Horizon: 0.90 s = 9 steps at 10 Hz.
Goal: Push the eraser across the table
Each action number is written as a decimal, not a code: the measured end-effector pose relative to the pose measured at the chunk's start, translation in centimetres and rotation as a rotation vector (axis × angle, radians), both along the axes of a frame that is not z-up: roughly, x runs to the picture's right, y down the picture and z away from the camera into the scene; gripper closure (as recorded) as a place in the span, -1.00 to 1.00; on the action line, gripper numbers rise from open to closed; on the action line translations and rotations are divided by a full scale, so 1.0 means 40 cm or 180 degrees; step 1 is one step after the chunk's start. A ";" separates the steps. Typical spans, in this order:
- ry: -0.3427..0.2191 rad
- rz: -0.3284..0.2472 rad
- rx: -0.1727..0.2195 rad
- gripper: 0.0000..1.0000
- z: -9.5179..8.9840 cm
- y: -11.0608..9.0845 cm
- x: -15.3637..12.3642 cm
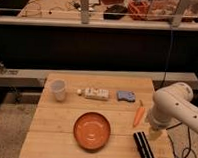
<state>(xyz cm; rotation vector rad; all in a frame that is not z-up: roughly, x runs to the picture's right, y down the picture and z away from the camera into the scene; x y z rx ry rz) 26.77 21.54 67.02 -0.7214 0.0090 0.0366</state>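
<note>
1. Eraser (144, 147): black oblong block with two pale stripes along its length, flat-sided and hard-edged. It lies by the front right corner of the table (49, 136), its long axis running roughly from rear edge to front edge.
2. Gripper (155, 132): pale tip beneath the white rounded arm, near the right edge, just beside the eraser's rear end. We cannot tell whether it is released or clenched.
3. Relation: the eraser lies forward and left of the gripper. We judge that a leftward push against its long side would send it broadside along the front edge, and that off-centre contact could spin it.
4. Table: pale slatted wood, smooth and level.
5. Neighbours:
   - Round orange plate (92, 130), left of the eraser.
   - Tapered carrot (139, 114), behind the eraser.
   - White cup (58, 89), white bottle (96, 94) and blue-grey pad (125, 96), in a row toward the rear edge.
</note>
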 end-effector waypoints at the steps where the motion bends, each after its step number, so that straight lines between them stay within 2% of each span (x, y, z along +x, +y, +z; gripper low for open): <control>1: 0.0002 0.0006 -0.0002 -0.34 0.001 0.002 -0.001; 2: 0.0020 0.0031 -0.0005 -0.24 0.002 0.013 0.002; 4: 0.0052 0.0065 -0.0008 0.20 0.011 0.034 0.006; 6: 0.0058 0.0077 -0.0014 0.56 0.015 0.042 0.002; 8: 0.0071 0.0085 -0.0017 0.78 0.023 0.056 0.000; 9: 0.0082 0.0099 -0.0019 0.96 0.040 0.077 0.000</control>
